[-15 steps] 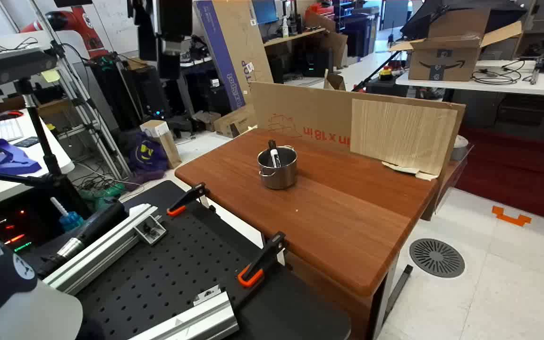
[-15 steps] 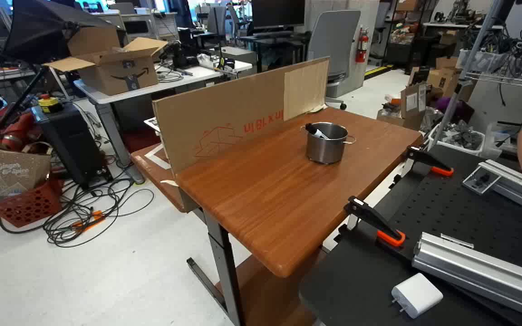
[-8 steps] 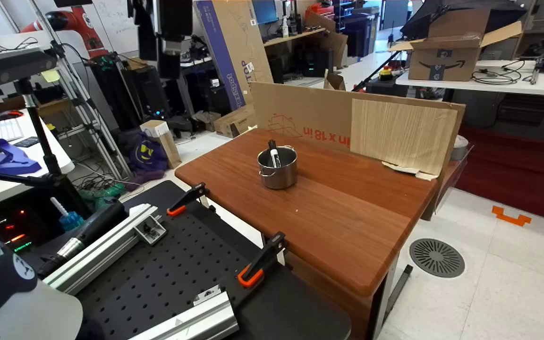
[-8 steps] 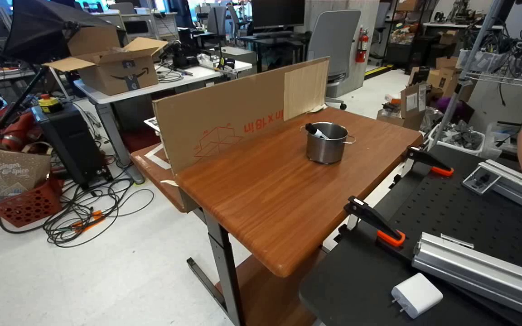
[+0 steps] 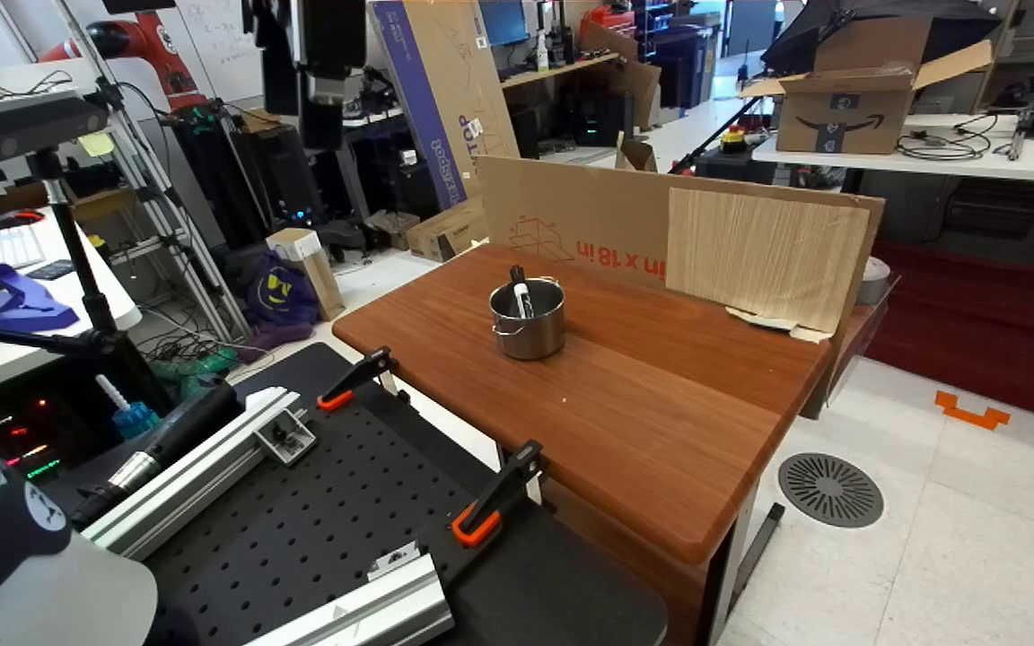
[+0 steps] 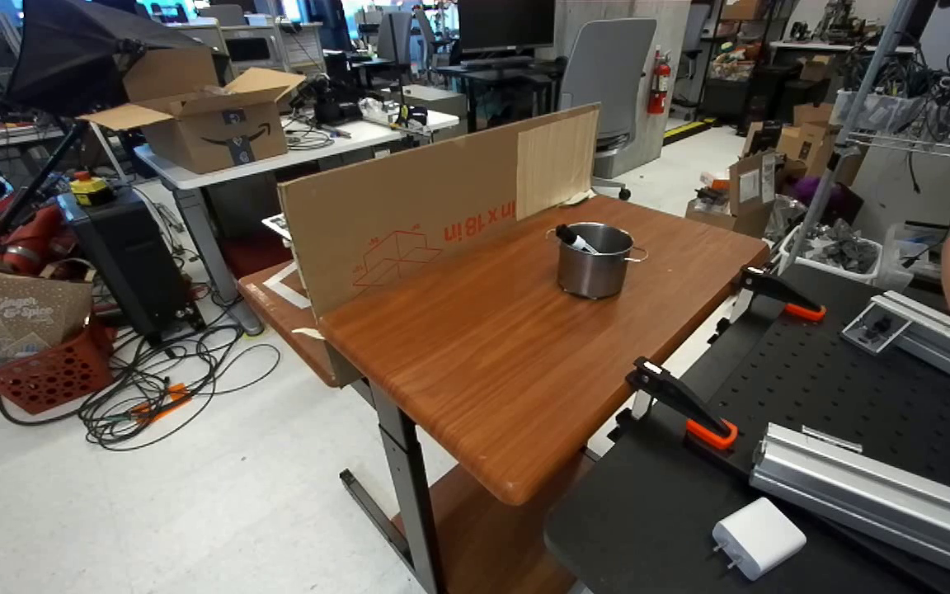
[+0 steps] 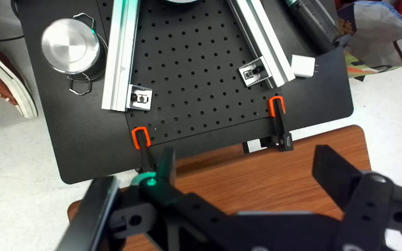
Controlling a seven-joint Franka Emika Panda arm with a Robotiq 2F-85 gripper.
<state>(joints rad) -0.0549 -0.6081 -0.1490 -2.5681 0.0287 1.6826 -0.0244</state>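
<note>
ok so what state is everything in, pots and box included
Pincer, open and empty
Table pot, upright, uncovered
Marker, leaning inside that pot
Other pot, upside down, base up
Arrow-logo box, flaps open
Charger, unplugged
Cardboard panel, standing on edge
Monitor, screen dark

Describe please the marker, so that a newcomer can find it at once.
Find the brown table with the cardboard panel; a steel pot stands on it. The marker leans inside this pot: slim and white with a black end, unlike the shiny metal around it.
</note>
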